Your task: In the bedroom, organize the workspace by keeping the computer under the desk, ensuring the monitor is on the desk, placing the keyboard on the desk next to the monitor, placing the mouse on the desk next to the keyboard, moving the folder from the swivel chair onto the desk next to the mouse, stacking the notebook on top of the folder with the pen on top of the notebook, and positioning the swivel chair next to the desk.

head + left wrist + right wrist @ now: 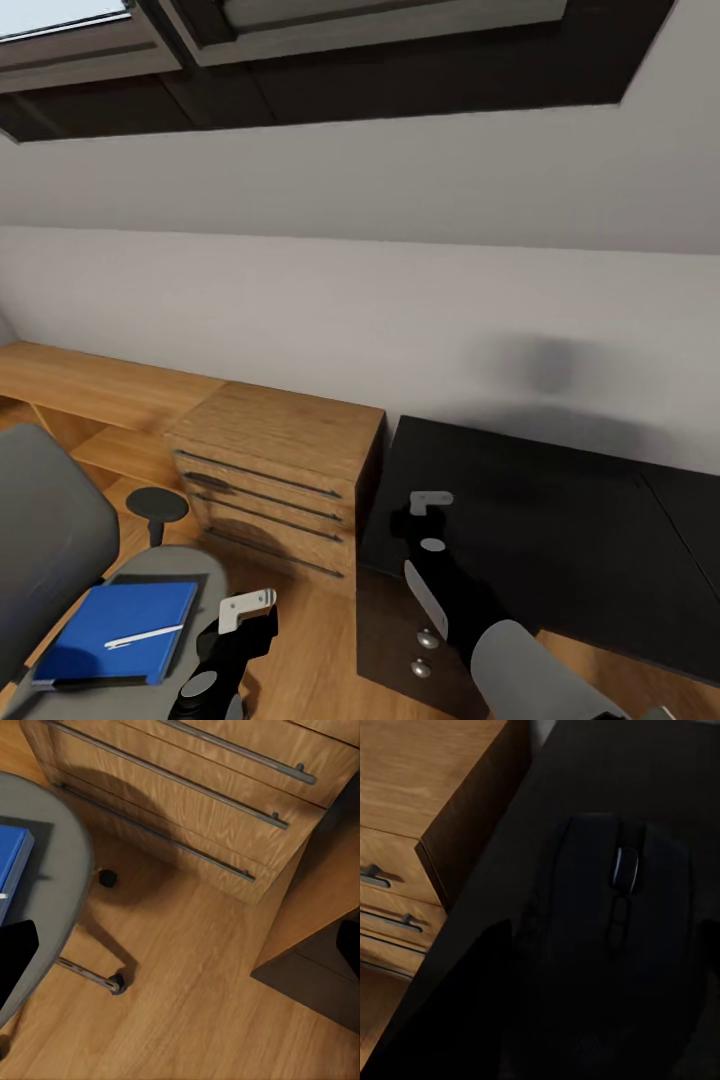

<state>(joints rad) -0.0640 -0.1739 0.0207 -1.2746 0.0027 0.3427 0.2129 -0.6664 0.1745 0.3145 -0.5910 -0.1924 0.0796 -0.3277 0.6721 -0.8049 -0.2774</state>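
Risk: the mouse (611,937), black on the black desk (560,520), slipping or landing off the edge if we are releasing too near it. Right gripper (430,520): we are reaching over the desk's corner, jaws flanking the mouse. Left gripper (245,615): we are hovering beside the chair (60,540), jaws open. Folder (120,630): on the seat.

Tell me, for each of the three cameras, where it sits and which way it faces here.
Head view: high on the robot, facing forward and down at the wall, the wooden cabinet, the desk; both arms show.
Left wrist view: on the left arm, facing the floor, the swivel chair seat with the folder; dark finger edges show.
Right wrist view: on the right arm, close over the mouse; dark fingers show.
All three share the cabinet.
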